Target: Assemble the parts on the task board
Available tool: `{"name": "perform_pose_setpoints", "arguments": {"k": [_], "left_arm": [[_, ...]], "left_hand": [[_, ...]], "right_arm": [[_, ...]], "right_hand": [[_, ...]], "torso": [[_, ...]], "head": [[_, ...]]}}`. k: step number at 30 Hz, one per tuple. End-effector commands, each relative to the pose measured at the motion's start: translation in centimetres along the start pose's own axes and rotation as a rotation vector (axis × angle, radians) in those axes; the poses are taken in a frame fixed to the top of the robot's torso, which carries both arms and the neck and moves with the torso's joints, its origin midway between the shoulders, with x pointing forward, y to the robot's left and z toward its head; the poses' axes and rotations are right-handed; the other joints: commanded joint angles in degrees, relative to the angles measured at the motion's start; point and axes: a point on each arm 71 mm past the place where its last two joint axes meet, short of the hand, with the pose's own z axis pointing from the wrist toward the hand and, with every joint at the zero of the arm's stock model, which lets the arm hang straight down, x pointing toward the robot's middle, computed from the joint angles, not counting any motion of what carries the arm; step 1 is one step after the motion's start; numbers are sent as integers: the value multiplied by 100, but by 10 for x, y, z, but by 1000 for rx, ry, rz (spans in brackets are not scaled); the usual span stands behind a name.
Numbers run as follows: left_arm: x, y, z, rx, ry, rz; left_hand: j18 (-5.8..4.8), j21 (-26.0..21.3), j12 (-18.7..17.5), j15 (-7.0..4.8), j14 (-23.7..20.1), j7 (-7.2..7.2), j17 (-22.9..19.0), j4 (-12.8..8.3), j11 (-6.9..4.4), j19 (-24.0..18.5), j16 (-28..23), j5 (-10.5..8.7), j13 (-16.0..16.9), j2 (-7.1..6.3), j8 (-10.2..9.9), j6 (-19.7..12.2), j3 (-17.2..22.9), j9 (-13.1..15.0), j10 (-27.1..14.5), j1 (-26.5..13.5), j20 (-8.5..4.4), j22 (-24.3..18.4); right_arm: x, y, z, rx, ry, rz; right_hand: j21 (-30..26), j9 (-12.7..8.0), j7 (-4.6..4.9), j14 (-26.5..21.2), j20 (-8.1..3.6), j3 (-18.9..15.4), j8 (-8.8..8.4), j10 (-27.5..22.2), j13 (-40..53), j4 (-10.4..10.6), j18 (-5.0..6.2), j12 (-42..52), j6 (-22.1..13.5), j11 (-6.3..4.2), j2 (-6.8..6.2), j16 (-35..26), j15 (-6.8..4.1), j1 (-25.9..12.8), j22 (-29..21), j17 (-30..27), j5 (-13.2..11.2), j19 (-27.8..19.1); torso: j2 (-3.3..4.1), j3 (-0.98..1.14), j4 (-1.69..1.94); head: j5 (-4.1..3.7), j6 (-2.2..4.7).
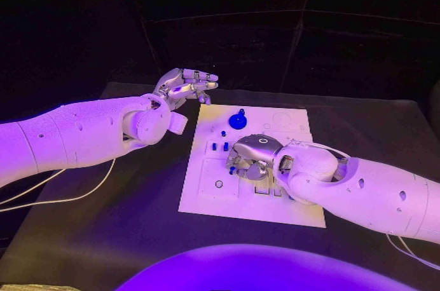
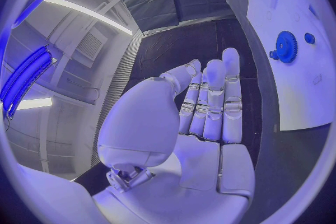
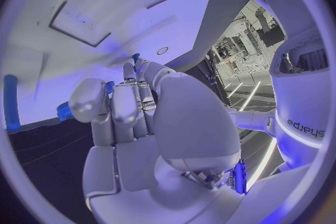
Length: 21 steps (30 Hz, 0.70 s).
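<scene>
- The right hand (image 1: 253,157) holds its curled fingers (image 3: 123,105) well above the middle of the task board (image 1: 206,192), around small blue parts (image 1: 232,170); whether they pinch one I cannot tell.
- The left hand (image 1: 184,85) sits at upper centre-left of the frame, off the board's top-left corner, fingers (image 2: 213,98) straight, side by side, holding nothing.
- A blue gear (image 1: 238,120) lies near the board's top edge.
- Small blue pegs (image 1: 220,145) stand just below the gear.
- The board rests on the black table (image 1: 110,227).
</scene>
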Motion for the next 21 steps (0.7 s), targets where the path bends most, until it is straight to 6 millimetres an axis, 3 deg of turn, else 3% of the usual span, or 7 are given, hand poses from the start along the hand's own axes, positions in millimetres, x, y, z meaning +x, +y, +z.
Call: {"name": "perform_pose_setpoints", "arguments": {"k": [1,8,15,21], "left_arm": [[1,-1,1,4,10,-8],[1,-1,0,3,10,-8],[0,-1,0,3,9,-8],[0,-1,1,2,8,-7]], "left_hand": [[31,-28,29,-19,-38,7,-5,-24,11,-26,-26,23,-6,-2,20,-24,9,-5,-41,-48,-18,-5],[31,-28,29,-19,-38,7,-5,-24,11,-26,-26,23,-6,-2,20,-24,9,-5,-41,-48,-18,-5],[31,-28,29,-19,-38,7,-5,-24,11,-26,-26,23,-6,-2,20,-24,9,-5,-41,-48,-18,-5],[31,-28,29,-19,-38,7,-5,-24,11,-26,-26,23,-6,-2,20,-24,9,-5,-41,-48,-18,-5]], "right_arm": [[1,1,1,0,11,-17],[3,2,2,5,31,-24],[3,1,3,11,25,-26],[-1,0,2,9,-24,-21]], "right_hand": [[19,8,14,144,-21,18,19,40,4,-29,-97,-24,44,-2,-18,31,-7,-57,10,6,-8,8],[20,4,16,140,-19,-5,10,26,2,-35,-95,-33,28,1,-44,33,-5,-119,5,-8,-3,-5],[13,-30,100,126,45,-293,-22,-307,-25,96,-94,-194,-280,106,-293,78,82,-561,-16,-7,108,-62],[-11,-24,163,112,103,-432,-12,-587,-22,94,-83,-213,-418,182,-330,102,139,-621,-61,-18,116,-105]], "torso": [[3,2,-2],[0,0,2],[0,-2,2],[-2,2,0]], "head": [[-2,-4],[-4,-3],[-4,-11],[-9,-13]]}}
